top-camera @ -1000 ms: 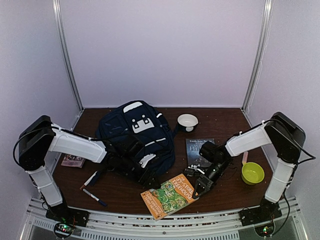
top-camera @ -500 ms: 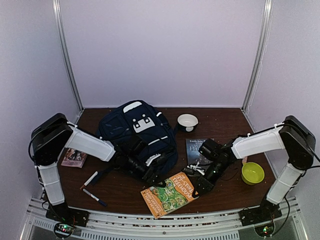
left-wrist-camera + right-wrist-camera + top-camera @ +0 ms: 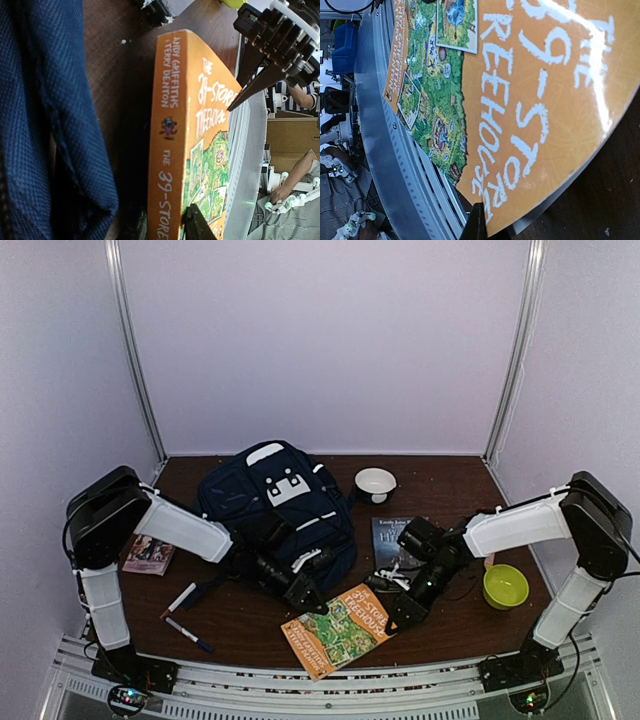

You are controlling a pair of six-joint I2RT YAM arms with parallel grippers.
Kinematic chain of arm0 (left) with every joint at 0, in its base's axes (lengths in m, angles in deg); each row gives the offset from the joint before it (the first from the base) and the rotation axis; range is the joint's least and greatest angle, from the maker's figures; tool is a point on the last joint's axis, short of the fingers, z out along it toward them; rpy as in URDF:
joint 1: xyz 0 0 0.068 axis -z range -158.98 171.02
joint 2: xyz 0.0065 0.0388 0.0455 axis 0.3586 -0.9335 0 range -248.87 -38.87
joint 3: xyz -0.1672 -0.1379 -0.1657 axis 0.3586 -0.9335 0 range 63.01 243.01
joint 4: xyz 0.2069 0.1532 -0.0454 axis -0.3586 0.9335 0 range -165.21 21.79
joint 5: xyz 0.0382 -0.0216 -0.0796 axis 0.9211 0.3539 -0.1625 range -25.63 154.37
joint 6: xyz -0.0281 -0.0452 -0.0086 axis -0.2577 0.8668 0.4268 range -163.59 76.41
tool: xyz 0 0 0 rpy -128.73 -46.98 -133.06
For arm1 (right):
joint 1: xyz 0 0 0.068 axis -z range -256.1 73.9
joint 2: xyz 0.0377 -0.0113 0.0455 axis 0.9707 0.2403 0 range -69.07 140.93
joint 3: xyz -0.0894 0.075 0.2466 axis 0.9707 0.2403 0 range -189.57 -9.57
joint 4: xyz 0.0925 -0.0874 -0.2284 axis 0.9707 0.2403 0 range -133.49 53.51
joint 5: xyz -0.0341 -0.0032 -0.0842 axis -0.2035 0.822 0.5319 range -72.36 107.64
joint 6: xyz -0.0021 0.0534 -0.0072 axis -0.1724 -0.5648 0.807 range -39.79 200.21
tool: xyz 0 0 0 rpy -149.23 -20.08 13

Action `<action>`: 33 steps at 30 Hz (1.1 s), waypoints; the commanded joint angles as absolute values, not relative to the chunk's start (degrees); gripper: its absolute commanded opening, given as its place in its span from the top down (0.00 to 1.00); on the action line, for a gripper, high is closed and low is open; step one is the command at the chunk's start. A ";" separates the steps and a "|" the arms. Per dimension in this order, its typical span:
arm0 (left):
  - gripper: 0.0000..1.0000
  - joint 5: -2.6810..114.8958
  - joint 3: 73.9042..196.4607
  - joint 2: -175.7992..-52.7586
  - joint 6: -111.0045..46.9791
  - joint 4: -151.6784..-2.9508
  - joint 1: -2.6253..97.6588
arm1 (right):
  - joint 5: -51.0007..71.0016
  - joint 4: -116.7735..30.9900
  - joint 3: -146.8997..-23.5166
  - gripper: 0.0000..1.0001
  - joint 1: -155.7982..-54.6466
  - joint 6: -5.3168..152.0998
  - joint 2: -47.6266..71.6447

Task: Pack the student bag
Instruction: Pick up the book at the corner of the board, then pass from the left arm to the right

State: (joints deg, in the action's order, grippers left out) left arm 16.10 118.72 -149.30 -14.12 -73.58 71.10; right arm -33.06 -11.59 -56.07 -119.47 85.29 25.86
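Observation:
The student bag [image 3: 275,505], navy with white patches, lies at the table's back left, and its fabric [image 3: 45,125] fills the left of the left wrist view. An orange "39-Storey Treehouse" book [image 3: 340,632] lies in front of it near the table's edge. My left gripper [image 3: 305,598] is at the book's spine end. Its jaws straddle the spine [image 3: 172,115], with one dark finger [image 3: 197,225] pressed on the cover. My right gripper [image 3: 400,612] holds the opposite corner. One finger [image 3: 475,222] sits on the raised cover [image 3: 545,100]; the other is hidden beneath.
A white bowl [image 3: 375,483] stands beside the bag and a green bowl [image 3: 505,586] at the right. A dark book [image 3: 397,540] lies by the right arm. Two markers [image 3: 188,633] and a small card [image 3: 147,555] lie at the left. A metal rail [image 3: 320,680] borders the front.
My left arm has reached right from the bag's front to the book's spine, and its jaws have narrowed around it. The right gripper has stayed at the book's corner.

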 commanded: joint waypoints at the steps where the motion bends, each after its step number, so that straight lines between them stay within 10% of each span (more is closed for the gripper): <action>1: 1.00 16.65 117.84 -146.31 -13.40 -71.06 71.58 | -28.53 -9.96 -58.99 0.86 -118.22 89.32 23.23; 6: 1.00 19.99 118.72 -138.71 -14.66 -66.38 71.55 | -21.41 -1.58 -63.49 0.43 -113.40 92.81 17.51; 20: 1.00 28.07 131.69 -130.70 -23.07 -54.19 71.55 | -33.51 4.95 -85.83 0.01 -104.76 99.56 12.39; 33: 1.00 22.39 136.50 -129.42 -25.14 -56.53 71.58 | -44.43 -2.13 -86.02 0.14 -105.90 94.97 19.76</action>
